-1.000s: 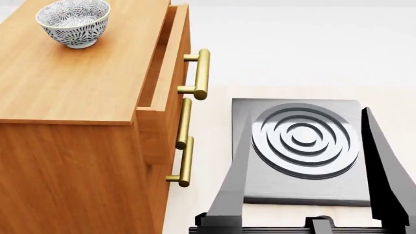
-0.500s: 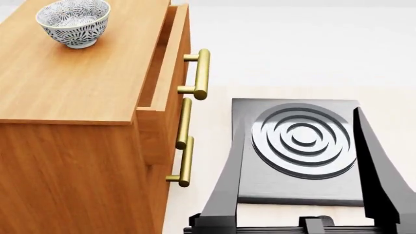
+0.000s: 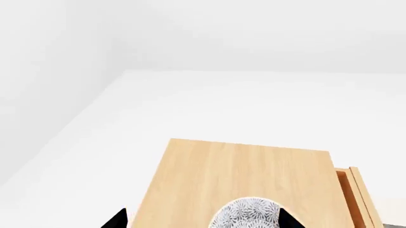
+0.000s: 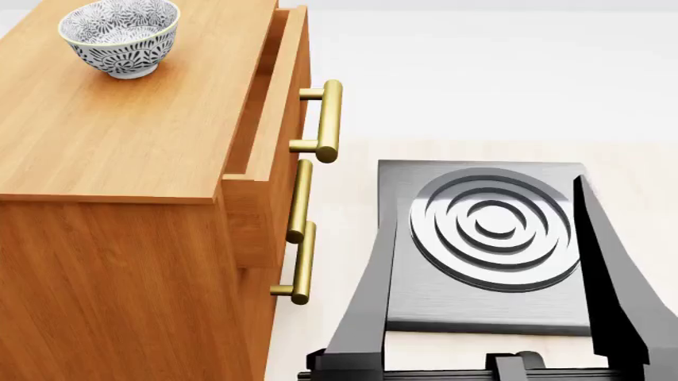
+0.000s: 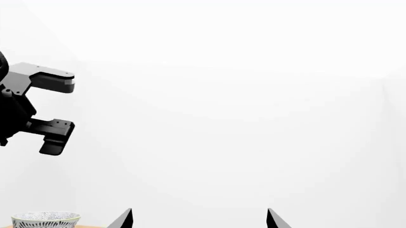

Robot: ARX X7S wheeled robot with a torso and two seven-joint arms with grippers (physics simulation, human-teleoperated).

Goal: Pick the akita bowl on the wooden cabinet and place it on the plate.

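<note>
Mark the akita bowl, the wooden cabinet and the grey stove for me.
akita bowl (image 4: 120, 36): head view, patterned inner wall.
wooden cabinet (image 4: 138, 135): head view, bare top surface.
grey stove (image 4: 495, 230): head view, ringed centre.

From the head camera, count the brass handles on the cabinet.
3, all on the wooden cabinet's drawer fronts: top handle, middle handle, bottom handle. Others may be hidden.

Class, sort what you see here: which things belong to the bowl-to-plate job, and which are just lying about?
Belong to the job:
akita bowl
wooden cabinet under it
(plate: not in view)

Just lying about:
grey ringed stove
</note>
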